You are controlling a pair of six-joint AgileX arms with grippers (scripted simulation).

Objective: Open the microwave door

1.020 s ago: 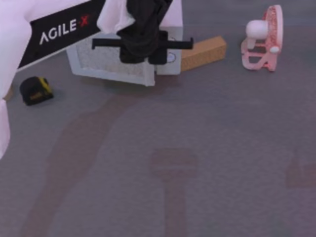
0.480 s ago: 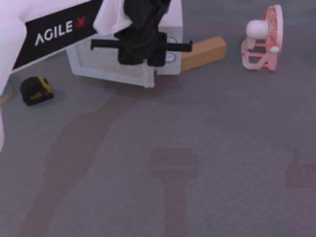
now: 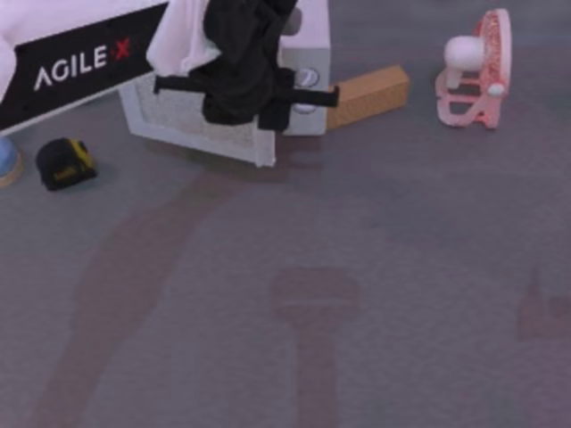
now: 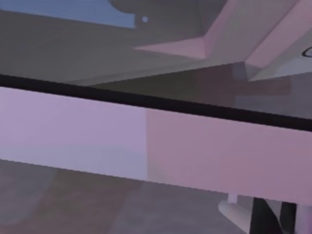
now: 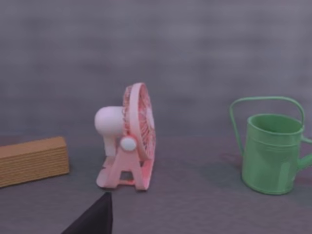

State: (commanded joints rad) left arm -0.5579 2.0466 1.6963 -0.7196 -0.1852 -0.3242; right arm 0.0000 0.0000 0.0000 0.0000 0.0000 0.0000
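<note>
Cannot tell how the jaws of the left gripper [image 3: 265,100] stand: lost, from above, under the black bulk of its own wrist, so no saying whether clamped on anything either. Hangs low over the front of the microwave [image 3: 308,36], toward the far edge of the table [image 3: 357,267] and left of centre, about at the seam between the microwave door [image 3: 192,120] and the strip with the two silver knobs [image 3: 307,78]. Going by the door itself: seemingly hinged at the left, standing a little way out, free right edge clear of the front face, well short of fully open. Hence, by the look of it, the swinging step in hand and not the reach. Nothing to go on from the left wrist view but pale flat surfaces and a dark edge very close by. Next, most likely: draw the free edge outward and round to the left on an arc about the hinge, not straight back, to avoid slipping off the edge or dragging the whole light box across the table. Worth minding the wooden block [image 3: 368,94] just beside the microwave's right side, and the tape measure [image 3: 64,163] near the hinge side, possibly within the sweep of a wide-open door. As for the right gripper [image 5: 95,217]: outside the top view, apparently parked, showing only one dark tip in its own wrist view, facing a pink fan [image 5: 131,139] and a green watering can [image 5: 270,153]; cannot tell its jaws either.
</note>
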